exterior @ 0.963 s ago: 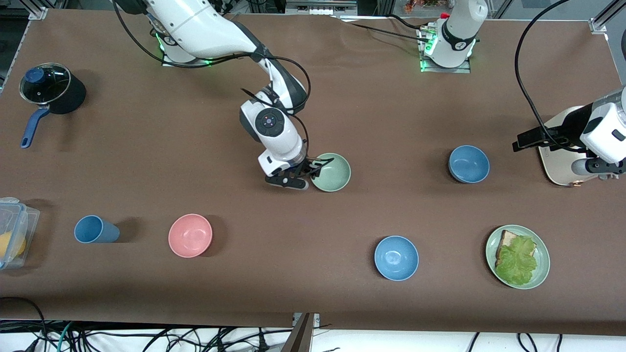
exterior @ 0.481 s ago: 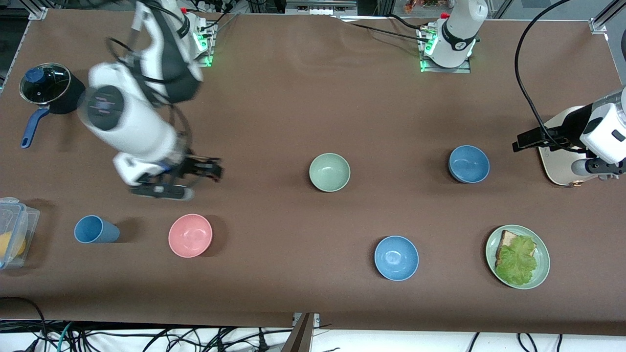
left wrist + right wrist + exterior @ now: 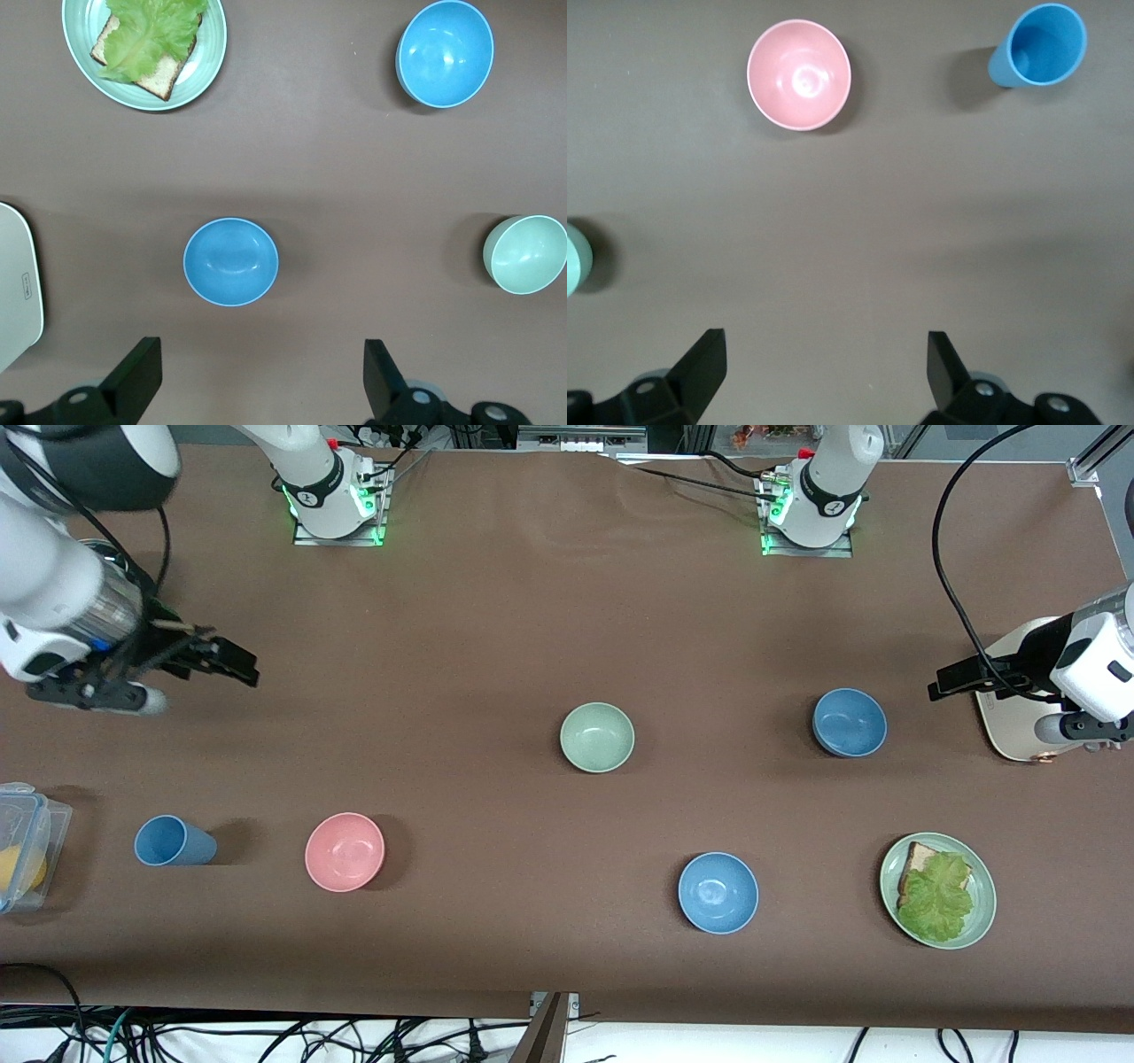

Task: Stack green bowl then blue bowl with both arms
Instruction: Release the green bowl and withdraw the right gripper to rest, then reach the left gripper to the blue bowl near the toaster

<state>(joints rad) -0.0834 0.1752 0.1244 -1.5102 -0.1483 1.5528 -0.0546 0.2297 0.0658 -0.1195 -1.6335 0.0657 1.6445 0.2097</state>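
A: Claws first. The right claw [image 3: 208, 660] hangs over bare bench [image 3: 496, 602] at the right arm's end, fingers spread wide and holding nothing. The left claw [image 3: 952, 682] is up over the left arm's end, just above a white slab-shaped object [image 3: 1005, 726]; its fingers [image 3: 133, 376] are spread too, and empty.

B: And the bowls?

A: The green bowl [image 3: 597, 737] sits upright near the bench's middle, well apart from both claws. The blue bowl [image 3: 850, 722], the dull slate one, rests toward the left arm's end, near the left claw and at about the same depth as the green one. In the left wrist view it lies almost squarely between the two fingers.

B: So which arm takes it?

A: The left arm looks far the nearer. The likely move is to drop onto the blue bowl's rim, then carry it toward the right arm's end and set it into the green bowl. Both are round, so no long axis matters.

B: Anything to confuse it with?

A: A glossier sky-blue bowl [image 3: 718, 892] lies nearer the camera, beside a plate [image 3: 982, 921] of toast and lettuce. No readable writing anywhere.
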